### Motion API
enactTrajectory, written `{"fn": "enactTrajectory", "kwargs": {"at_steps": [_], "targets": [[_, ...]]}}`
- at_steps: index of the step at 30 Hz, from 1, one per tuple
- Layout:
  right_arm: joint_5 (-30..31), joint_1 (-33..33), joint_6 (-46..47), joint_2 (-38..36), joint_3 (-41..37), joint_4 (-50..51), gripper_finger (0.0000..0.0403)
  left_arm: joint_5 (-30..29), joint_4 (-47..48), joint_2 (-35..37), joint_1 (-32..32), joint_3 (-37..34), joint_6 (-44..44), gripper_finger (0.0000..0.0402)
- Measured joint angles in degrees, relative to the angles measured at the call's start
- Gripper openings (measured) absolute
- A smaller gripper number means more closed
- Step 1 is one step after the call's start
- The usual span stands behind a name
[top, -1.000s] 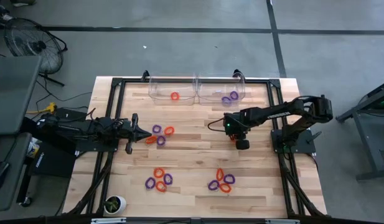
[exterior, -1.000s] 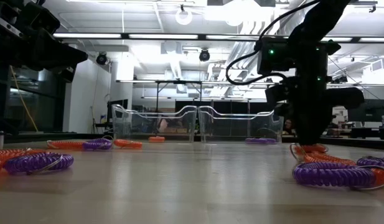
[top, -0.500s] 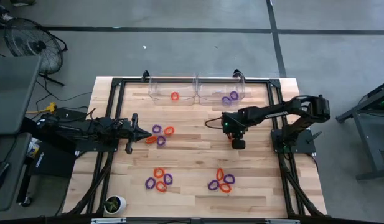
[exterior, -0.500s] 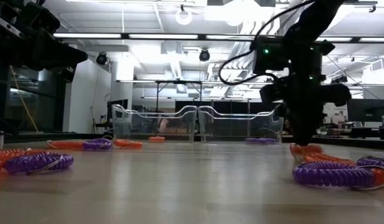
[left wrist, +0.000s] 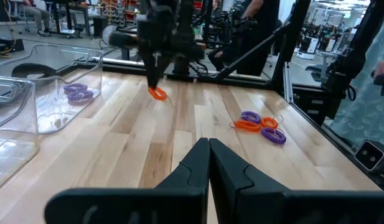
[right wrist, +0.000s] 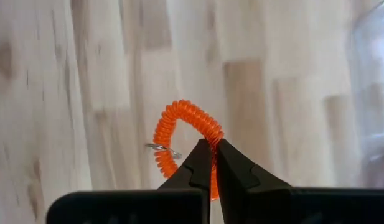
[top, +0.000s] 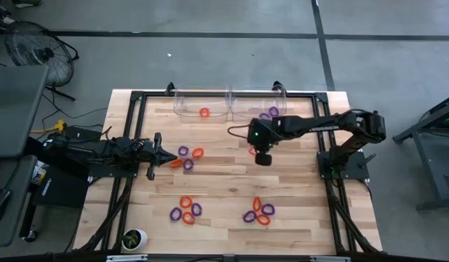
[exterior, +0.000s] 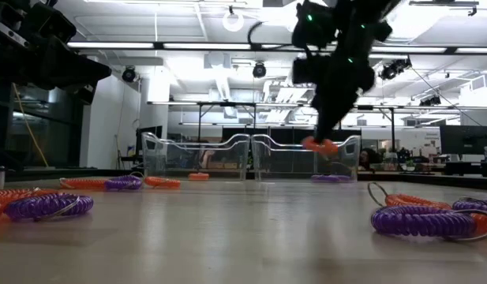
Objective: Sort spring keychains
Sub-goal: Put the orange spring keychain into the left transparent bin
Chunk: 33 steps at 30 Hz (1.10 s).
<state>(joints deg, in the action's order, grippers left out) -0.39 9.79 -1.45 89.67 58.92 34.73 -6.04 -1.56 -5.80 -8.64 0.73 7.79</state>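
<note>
Since one second ago, the right gripper point(top: 255, 151) is travelling from a spot right of centre toward the bins, its jaws closed on an orange keychain point(right wrist: 185, 146) now hanging clear of the counter point(top: 224, 185). Ahead of the jaws, the left bin point(top: 201, 104) is holding one orange loop and the right bin point(top: 257, 104) several purple ones. Three clusters are lying unsorted, so most of the sorting remains. Open wood is lying between jaws and bin walls. The left gripper point(top: 160, 153) is waiting, jaws closed and empty, beside the left cluster point(top: 186, 158).

Bright overhead ceiling lights point(exterior: 227, 46) glare; right wrist view blurred.
</note>
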Motion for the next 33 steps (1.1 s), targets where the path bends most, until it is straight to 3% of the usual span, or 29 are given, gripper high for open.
{"fn": "enactTrajectory", "kwargs": {"at_steps": [16, 26, 33], "targets": [[4.6, 3.14, 5.63, 1.89, 12.94, -3.42, 0.0, -0.01, 0.01, -0.01, 0.0, 0.0, 0.0, 0.0], [3.78, 7.16, 8.91, 14.28, 28.43, -3.29, 0.0, 0.0, 0.01, 0.0, 0.0, 0.0, 0.0, 0.0], [-0.03, 9.77, 13.57, 24.72, 41.8, -3.1, 0.0, 0.0, 0.02, 0.0, 0.0, 0.0, 0.0, 0.0]]}}
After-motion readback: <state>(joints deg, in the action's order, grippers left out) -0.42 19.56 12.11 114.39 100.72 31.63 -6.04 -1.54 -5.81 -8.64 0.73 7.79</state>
